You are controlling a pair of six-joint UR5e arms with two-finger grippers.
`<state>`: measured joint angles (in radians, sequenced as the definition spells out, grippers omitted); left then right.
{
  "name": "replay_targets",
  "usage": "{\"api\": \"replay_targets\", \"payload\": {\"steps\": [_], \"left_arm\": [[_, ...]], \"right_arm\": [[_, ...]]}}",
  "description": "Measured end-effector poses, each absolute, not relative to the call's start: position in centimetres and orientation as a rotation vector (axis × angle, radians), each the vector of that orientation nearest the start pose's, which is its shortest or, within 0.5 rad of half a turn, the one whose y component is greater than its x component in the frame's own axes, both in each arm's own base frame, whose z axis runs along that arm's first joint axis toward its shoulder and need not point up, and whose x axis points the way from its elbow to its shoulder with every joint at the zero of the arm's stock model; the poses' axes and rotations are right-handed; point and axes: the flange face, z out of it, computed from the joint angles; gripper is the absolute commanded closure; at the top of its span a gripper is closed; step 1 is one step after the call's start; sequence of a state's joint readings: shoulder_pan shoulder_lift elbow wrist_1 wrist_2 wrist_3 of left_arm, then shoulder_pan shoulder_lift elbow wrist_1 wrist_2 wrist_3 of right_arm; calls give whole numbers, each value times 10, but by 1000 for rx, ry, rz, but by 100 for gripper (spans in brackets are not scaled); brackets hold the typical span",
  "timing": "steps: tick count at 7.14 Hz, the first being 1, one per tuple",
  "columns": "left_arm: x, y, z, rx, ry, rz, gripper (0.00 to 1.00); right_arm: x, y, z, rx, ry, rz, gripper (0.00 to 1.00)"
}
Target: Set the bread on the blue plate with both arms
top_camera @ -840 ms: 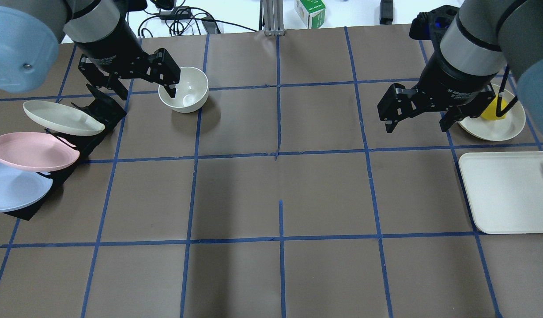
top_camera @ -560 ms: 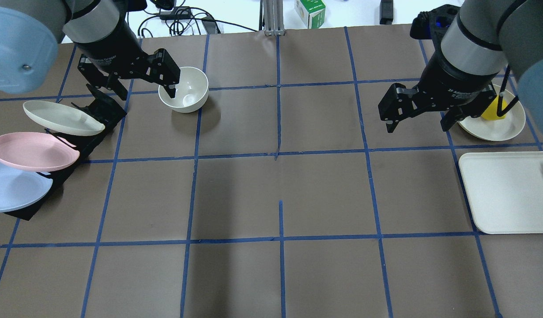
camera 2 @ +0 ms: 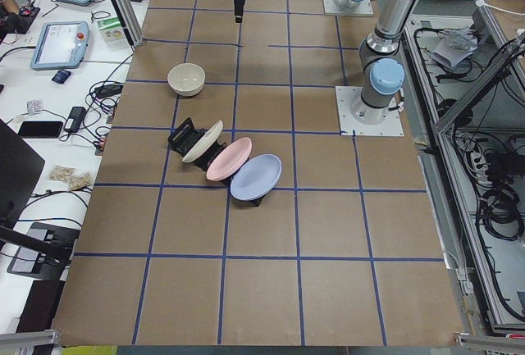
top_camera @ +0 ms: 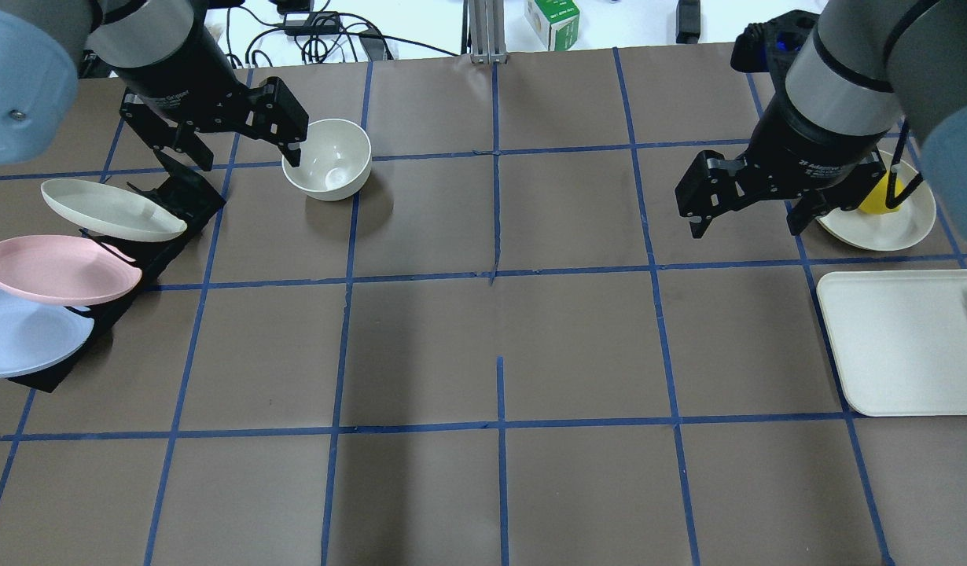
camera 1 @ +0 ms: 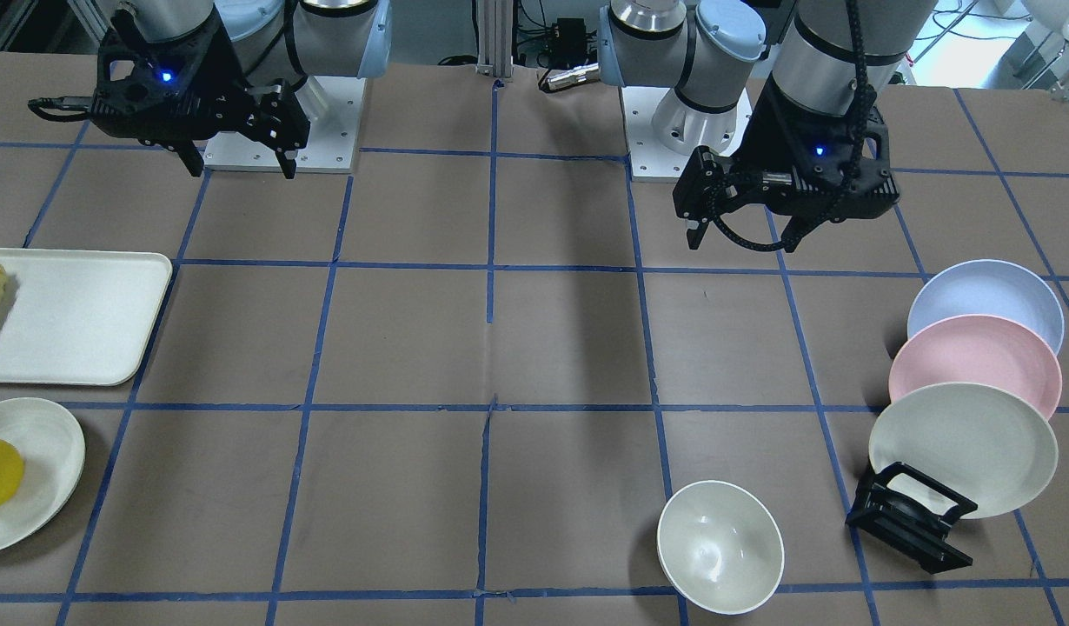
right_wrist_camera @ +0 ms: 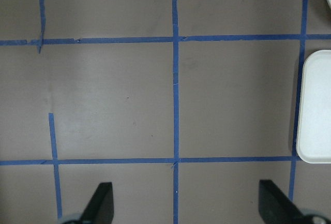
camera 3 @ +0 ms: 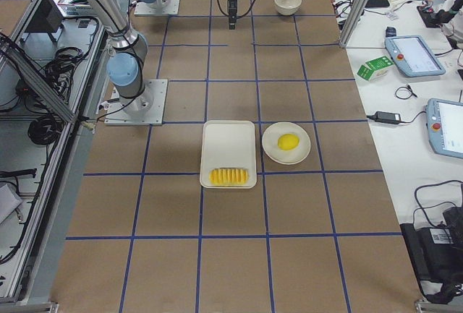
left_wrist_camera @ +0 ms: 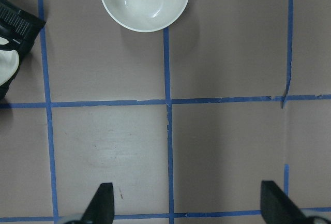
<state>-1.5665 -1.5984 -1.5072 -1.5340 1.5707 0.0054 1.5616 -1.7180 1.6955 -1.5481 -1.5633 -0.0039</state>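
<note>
Left gripper (top_camera: 249, 161) and right gripper (top_camera: 744, 228) hung with fingers (left_wrist_camera: 103, 203) wide and empty while the bread (camera 3: 229, 176) lay on the tray (camera 3: 228, 139), blue plate (camera 1: 986, 300) well apart from it.

Left gripper (top_camera: 249, 161): points straight down, jaws wide apart, nothing between fingers. Right gripper (top_camera: 744, 231): same pose, points down, jaws wide apart, holds nothing. Both raised, well apart from each other.

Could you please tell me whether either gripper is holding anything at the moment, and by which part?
Nothing is held: the left gripper and right gripper are both open and empty; the bread lies on the tray.
</note>
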Motion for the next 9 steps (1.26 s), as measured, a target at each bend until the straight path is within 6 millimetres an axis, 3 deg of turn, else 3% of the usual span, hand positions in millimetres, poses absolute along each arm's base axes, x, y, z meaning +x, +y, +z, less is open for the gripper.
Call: {"api": "replay_targets", "payload": {"steps": [3, 5, 6, 7, 9], "left_arm": [[-88, -506, 526, -120, 3078, -137, 0], [-58, -503, 537, -218, 3062, -168, 0], [-38, -500, 541, -292, 3053, -181, 0], [-3, -500, 542, -418, 3036, -182, 0], [108, -490, 531, -765, 2964, -136, 0]], "right_arm": [[130, -430, 482, 10, 3136, 35, 0], [123, -428, 457, 24, 3146, 101, 0], [107, -433, 448, 63, 3159, 121, 0], [76, -443, 445, 131, 3164, 100, 0], [-13, -457, 445, 162, 3176, 47, 0]]}}
